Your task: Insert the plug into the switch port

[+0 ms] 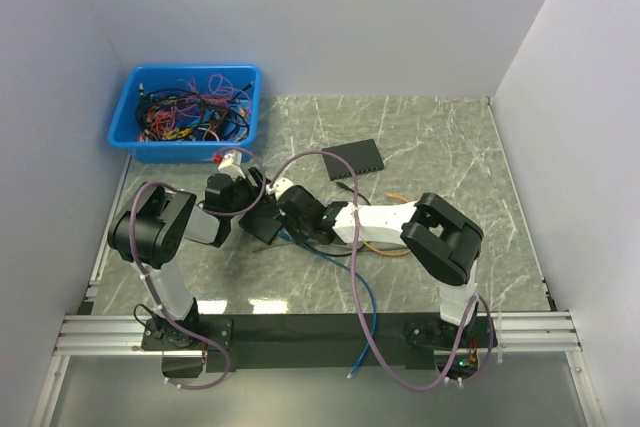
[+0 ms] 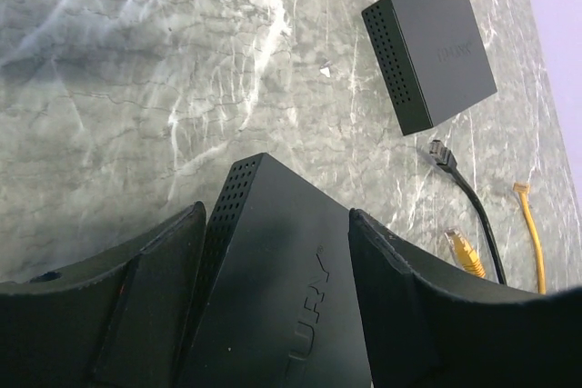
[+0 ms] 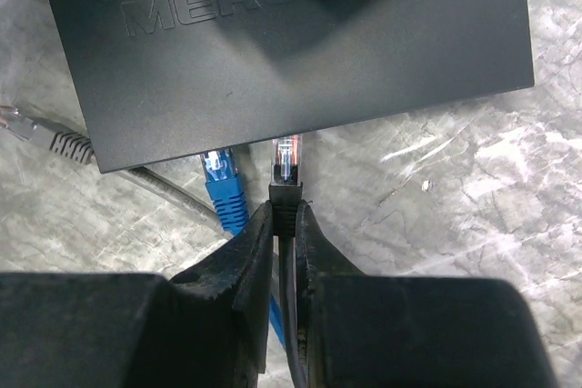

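My left gripper is closing around a black switch, across its width; in the top view this gripper is at the switch left of centre. My right gripper is shut on a black cable just behind its clear plug. The plug tip points at the near edge of the switch, marked MERCURY, and sits just short of it. The ports on that edge are hidden. In the top view the right gripper is right beside the switch.
A blue plug and a grey plug lie at the switch's near edge. A second black switch lies further back, with a black plug and yellow plugs near it. A blue bin of cables stands back left.
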